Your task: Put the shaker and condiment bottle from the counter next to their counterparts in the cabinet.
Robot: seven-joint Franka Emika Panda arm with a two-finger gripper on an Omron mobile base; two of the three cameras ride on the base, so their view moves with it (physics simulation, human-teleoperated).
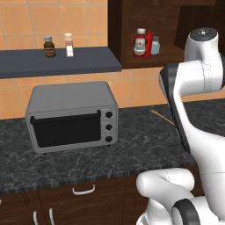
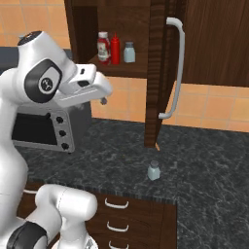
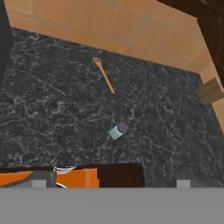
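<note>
— While the arm hangs high, what's in the cabinet [image 2: 160, 73]?
— On its shelf, left to right: condiment bottle [image 2: 103, 47], slim red squeeze bottle [image 2: 115, 48], small grey-blue shaker [image 2: 129, 52].
— And the other shaker [image 2: 153, 170]?
— Upright on the counter [image 2: 214, 170], near its front edge.
— The gripper?
— Fingers spread wide, holding nothing.

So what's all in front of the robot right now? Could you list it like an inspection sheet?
Surface: dark marbled counter.
Job's things: shaker upright on the counter; condiment bottle in the cabinet beside the slim red bottle and second shaker.
Clutter: wooden spoon, toaster oven.
Grippers: gripper open, empty, above the counter.
Cables: nothing seen.
Surroundings: wall shelf with brown jar and pale shaker.
</note>
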